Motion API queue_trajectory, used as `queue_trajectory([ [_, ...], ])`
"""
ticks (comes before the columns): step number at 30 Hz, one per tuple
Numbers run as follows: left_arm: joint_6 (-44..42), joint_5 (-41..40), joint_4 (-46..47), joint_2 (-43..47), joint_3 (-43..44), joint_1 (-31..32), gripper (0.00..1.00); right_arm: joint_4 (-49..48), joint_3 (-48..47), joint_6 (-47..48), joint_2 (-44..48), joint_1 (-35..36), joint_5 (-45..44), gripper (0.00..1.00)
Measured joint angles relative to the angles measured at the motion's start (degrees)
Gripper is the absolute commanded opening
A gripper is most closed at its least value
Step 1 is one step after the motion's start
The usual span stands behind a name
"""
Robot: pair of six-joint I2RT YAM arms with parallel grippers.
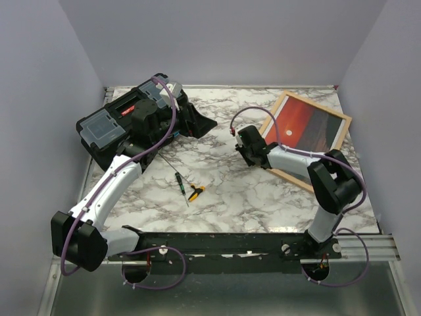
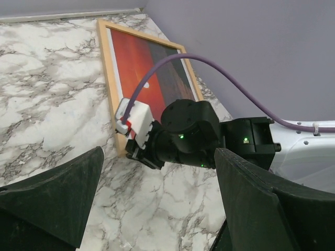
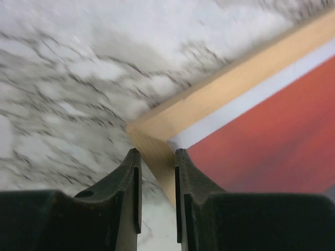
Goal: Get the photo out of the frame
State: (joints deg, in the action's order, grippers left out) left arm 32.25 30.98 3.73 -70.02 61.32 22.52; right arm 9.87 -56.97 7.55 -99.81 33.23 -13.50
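Marble tabletop (image 1: 223, 197), lilac walls. Right gripper (image 3: 157, 167): jaws nearly together, narrow gap over corner rail of frame (image 3: 220, 89); grip cannot be confirmed. Left gripper (image 1: 194, 124): jaws wide apart, empty, beside black toolbox (image 1: 108, 131). Photo (image 1: 306, 128) inside frame, table's far right; removal not begun. No legible writing.

Right arm (image 1: 293, 160) hides part of the frame.
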Motion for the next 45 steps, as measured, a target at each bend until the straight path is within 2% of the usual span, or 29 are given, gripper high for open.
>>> queue_trajectory([
  [2,0.0,0.0,0.0,0.0,0.0,0.0,0.88,0.1,-3.3,-0.8,-2.8,2.4,-1.1,0.22],
  [4,0.0,0.0,0.0,0.0,0.0,0.0,0.88,0.4,-7.5,-3.6,-6.3,4.8,-2.6,0.27],
  [7,-0.3,-0.1,-0.3,0.0,0.0,0.0,0.88,2.6,-15.3,-10.3,-11.4,7.4,-3.1,0.45],
  [10,-1.2,-0.6,-0.9,0.0,0.0,0.0,0.88,3.6,-19.3,-16.7,-13.5,8.4,-0.7,0.58],
  [14,-2.6,-2.4,-2.8,0.3,0.1,0.0,0.88,4.5,-17.5,-19.8,-11.1,8.9,0.3,0.62],
  [19,-3.2,-5.0,-5.1,1.1,0.2,0.0,0.88,5.8,-5.9,-19.5,-1.6,9.0,0.6,0.61],
  [23,-1.9,-6.2,-6.2,1.5,0.2,0.0,0.87,6.4,3.5,-19.5,7.1,9.7,0.7,0.55],
  [27,0.3,-6.8,-6.7,1.4,0.2,-0.1,0.86,5.6,8.1,-19.5,12.4,10.4,0.7,0.54],
  [30,2.3,-6.8,-7.2,0.4,0.5,-0.1,0.85,4.2,8.6,-19.3,12.8,11.2,0.8,0.52],
  [34,4.4,-6.7,-8.9,-3.0,1.9,-0.1,0.83,2.7,8.6,-19.1,10.9,12.6,0.2,0.42],
  [36,5.9,-6.0,-9.5,-5.2,2.1,-0.2,0.83,2.7,8.4,-19.1,8.9,13.5,-0.9,0.41],
  [38,8.0,-4.8,-9.7,-7.1,2.0,-0.3,0.83,2.7,7.6,-19.0,7.2,14.7,-2.7,0.34],
  [40,10.1,-3.3,-9.4,-8.7,1.9,-0.4,0.83,2.9,6.9,-18.9,6.6,15.7,-4.5,0.23],
  [45,15.1,0.0,-7.6,-11.3,1.1,-0.8,0.83,3.2,6.6,-20.1,6.7,16.4,-7.2,0.05],
])
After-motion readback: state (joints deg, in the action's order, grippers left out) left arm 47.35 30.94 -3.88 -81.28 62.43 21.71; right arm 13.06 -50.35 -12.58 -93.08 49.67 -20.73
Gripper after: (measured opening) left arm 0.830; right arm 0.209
